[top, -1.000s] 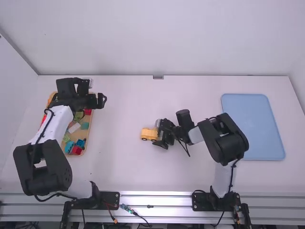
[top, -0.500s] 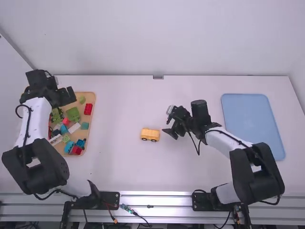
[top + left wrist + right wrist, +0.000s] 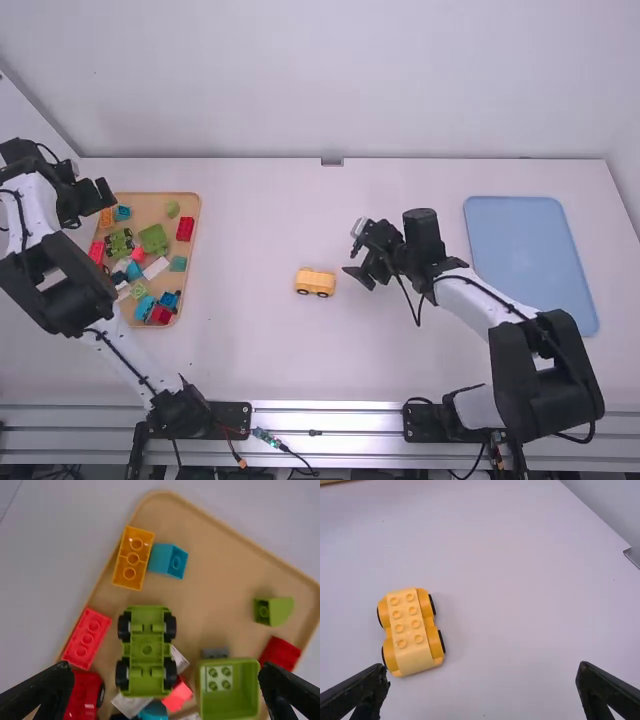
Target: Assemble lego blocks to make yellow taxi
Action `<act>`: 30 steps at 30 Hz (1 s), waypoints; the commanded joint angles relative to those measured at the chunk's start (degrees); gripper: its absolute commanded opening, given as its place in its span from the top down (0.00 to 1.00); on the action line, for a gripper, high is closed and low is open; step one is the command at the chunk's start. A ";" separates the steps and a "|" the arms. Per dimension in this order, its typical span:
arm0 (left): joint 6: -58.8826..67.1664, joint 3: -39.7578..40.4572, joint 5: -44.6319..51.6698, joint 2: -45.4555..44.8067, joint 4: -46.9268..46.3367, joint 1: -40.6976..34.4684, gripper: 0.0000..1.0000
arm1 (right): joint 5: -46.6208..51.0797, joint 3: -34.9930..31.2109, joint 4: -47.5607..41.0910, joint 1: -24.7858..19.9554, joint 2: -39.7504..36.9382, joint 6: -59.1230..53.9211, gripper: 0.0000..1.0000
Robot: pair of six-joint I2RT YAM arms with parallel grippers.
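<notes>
Standing wheels-down on the table (image 3: 260,350), the yellow car (image 3: 315,282) is topped with paired studs (image 3: 415,624). The right gripper (image 3: 356,275) is held near it, angled down, and the left gripper (image 3: 98,193) by the tray (image 3: 150,206), both with jaws apart.

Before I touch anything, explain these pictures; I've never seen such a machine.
Two robot arms, left and right, work at a white table. One picture comes from a fixed camera above and behind them; the other two come from cameras on their wrists.

A yellow toy car stands near the middle. To the left lies a tan tray of colourful blocks, to the right a blue tray.

The left hand is by the tan tray, the right hand near the car. Both are open, holding nothing.
</notes>
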 commanded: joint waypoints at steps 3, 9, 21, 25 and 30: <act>2.99 11.71 -1.90 9.10 -3.57 0.04 0.01 | 0.04 -0.13 -0.13 0.09 -1.17 0.17 0.01; 6.07 18.45 -2.01 16.23 -4.09 0.33 0.01 | 0.07 -0.13 -0.24 -0.02 -1.01 0.13 0.01; 6.53 17.96 -3.45 19.73 0.50 3.19 0.01 | 0.07 -0.13 -1.36 0.00 -0.97 0.00 0.01; 6.55 16.41 -3.45 19.73 1.48 4.26 0.00 | 0.09 -0.13 -1.36 -0.02 -0.97 -0.02 0.01; 8.70 13.16 -3.39 19.73 3.93 4.24 0.01 | 0.07 -0.15 -1.36 0.00 -0.97 0.02 0.01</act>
